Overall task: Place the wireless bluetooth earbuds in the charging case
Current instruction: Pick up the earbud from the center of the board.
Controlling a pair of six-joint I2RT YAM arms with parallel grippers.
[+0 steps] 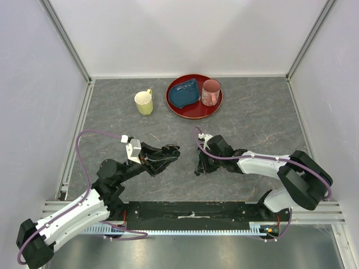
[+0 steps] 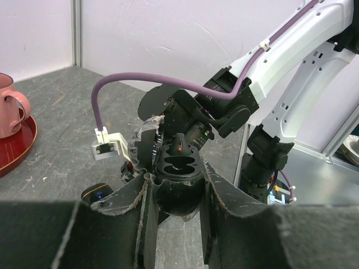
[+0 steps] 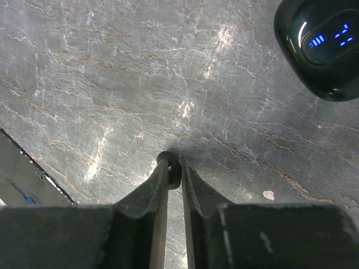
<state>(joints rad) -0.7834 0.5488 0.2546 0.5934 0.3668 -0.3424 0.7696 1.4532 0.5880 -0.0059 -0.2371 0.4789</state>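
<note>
By the arm bases, the right gripper (image 3: 175,168) pinches a tiny earbud (image 3: 170,166) lying on the table (image 3: 84,84). A straight, slow lift should stop it twisting. Just beyond, the left gripper (image 2: 176,176) clamps the open charging case (image 2: 178,159), best held level and steady.

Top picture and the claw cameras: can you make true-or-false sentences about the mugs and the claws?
1. The pink mug stands on the red tray. True.
2. The yellow mug stands on the tray too. False: it stands on the table, left of the tray.
3. The right claw pinches a tiny black earbud. True.
4. The left claw is empty. False: it holds an open black case.
</note>
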